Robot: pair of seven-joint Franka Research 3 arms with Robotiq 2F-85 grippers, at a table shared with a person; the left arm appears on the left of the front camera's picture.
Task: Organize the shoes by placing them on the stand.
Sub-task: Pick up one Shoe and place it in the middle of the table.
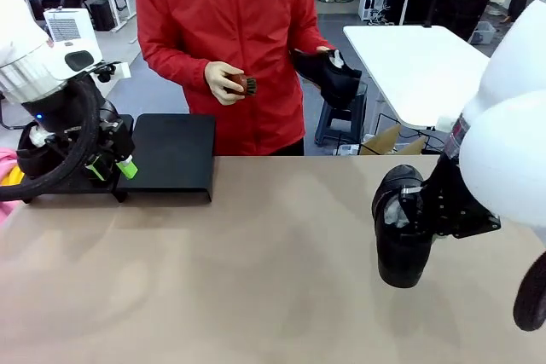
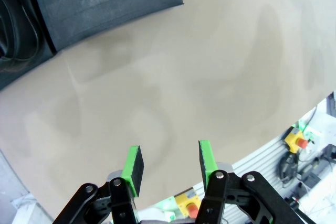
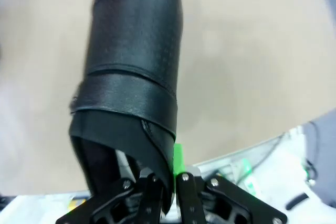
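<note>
Stand (image 1: 175,155): low black platform at the far left of the tan table (image 1: 256,296), its right section bare. First shoe (image 1: 401,240): well to the right of the stand, held with its toe pointing to the far side of the table, white paper showing in its opening; the right gripper (image 1: 420,210) has its fingers closed tight on the leather of the heel collar. Second shoe (image 1: 331,74): beyond the stand and to its right, held by the person in a red jacket (image 1: 222,14), whose other hand (image 1: 220,81) holds a small brown brush (image 1: 242,84). Third shoe (image 1: 38,155): on the stand's left section, partly hidden behind the left arm. Left gripper (image 2: 169,158): just in front of the stand, near where its two sections meet, fingers apart, nothing between the green pads (image 2: 134,169).
</note>
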